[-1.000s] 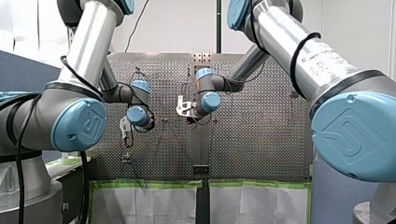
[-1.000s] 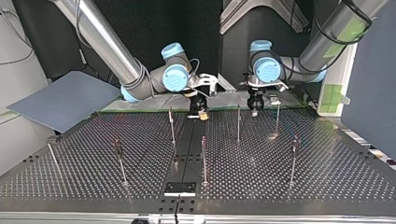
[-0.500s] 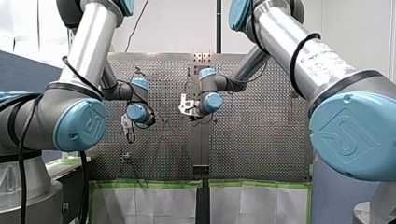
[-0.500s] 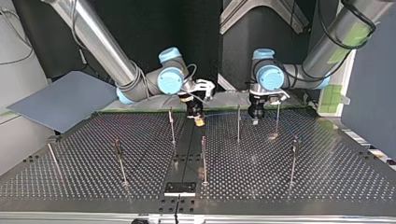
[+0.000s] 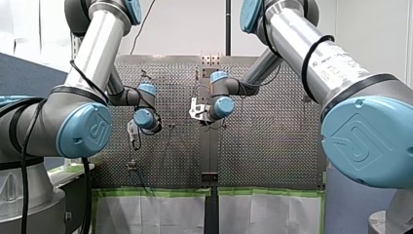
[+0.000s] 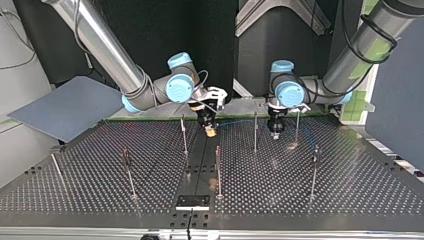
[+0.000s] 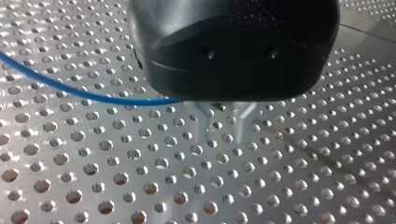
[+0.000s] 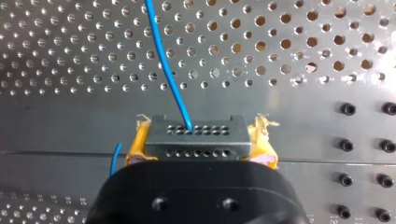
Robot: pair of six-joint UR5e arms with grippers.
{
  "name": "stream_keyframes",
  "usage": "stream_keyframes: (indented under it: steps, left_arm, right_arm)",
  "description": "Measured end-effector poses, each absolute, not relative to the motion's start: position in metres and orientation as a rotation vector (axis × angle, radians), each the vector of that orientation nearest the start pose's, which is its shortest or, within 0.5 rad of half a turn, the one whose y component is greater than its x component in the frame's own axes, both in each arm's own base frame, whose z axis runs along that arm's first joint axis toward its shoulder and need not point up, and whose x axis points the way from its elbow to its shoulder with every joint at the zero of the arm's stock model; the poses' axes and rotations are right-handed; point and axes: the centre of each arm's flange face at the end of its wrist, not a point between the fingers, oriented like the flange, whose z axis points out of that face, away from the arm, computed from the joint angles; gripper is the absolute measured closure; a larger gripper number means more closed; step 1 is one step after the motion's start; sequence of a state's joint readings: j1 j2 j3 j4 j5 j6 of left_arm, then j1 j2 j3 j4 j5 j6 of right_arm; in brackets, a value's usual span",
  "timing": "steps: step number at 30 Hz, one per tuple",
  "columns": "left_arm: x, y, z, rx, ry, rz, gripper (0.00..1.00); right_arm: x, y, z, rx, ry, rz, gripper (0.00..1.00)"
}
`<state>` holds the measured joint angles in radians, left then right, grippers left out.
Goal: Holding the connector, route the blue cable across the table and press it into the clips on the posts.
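In the right wrist view my right gripper [image 8: 198, 142] is shut on the grey connector [image 8: 195, 133], its yellow pads [image 8: 136, 145] on both sides. The blue cable [image 8: 164, 65] leaves the connector and runs ahead over the perforated table. In the left wrist view my left gripper [image 7: 223, 131] hangs just above the table, and its metal fingers [image 7: 201, 122] stand apart with bare table showing between them. The blue cable [image 7: 70, 91] comes in from the side and disappears under the gripper's body. In the top view my right gripper [image 6: 210, 130] and my left gripper [image 6: 275, 131] flank a post [image 6: 255, 131], with the cable [image 6: 238, 121] strung between them.
Several thin posts stand on the table: one [image 6: 184, 134] beside my right gripper, one [image 6: 297, 126] beside my left gripper, and others [image 6: 218, 170] [image 6: 128, 172] [image 6: 314, 172] further toward the top view's near edge. A grey board [image 6: 70, 107] leans at that view's left.
In the top view both grippers have come lower and nearer to the table's posts. The cable still runs between them.
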<state>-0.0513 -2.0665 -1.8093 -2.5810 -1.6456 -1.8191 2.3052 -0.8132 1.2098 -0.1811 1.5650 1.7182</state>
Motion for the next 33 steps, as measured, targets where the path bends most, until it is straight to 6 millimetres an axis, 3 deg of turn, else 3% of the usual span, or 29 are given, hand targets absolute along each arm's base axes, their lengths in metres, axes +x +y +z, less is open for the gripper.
stream_keyframes:
  steps: [2, 3, 4, 12, 25, 33]
  left_arm:
    - [0.565, -0.155, 0.157, -0.226, 1.745, -0.135, 0.09]
    - [0.564, -0.155, 0.157, -0.224, 1.752, -0.125, 0.09]
    - [0.562, -0.155, 0.156, -0.221, 1.762, -0.114, 0.0]
    - [0.546, -0.158, 0.161, -0.205, 1.813, -0.041, 0.0]
    - [0.484, -0.182, 0.179, -0.154, 1.914, -0.039, 0.0]
    - [0.461, -0.198, 0.201, -0.124, 1.902, -0.075, 0.0]
  right_arm:
    - [0.588, -0.452, 0.201, -2.506, 1.335, -2.153, 1.0]
    - [0.588, -0.452, 0.201, -2.506, 1.335, -2.152, 1.0]
    - [0.588, -0.452, 0.201, -2.507, 1.335, -2.151, 1.0]
    - [0.588, -0.452, 0.2, -2.509, 1.335, -2.147, 1.0]
    - [0.59, -0.448, 0.2, -2.513, 1.327, -2.141, 1.0]
    - [0.591, -0.447, 0.2, -2.513, 1.326, -2.138, 1.0]
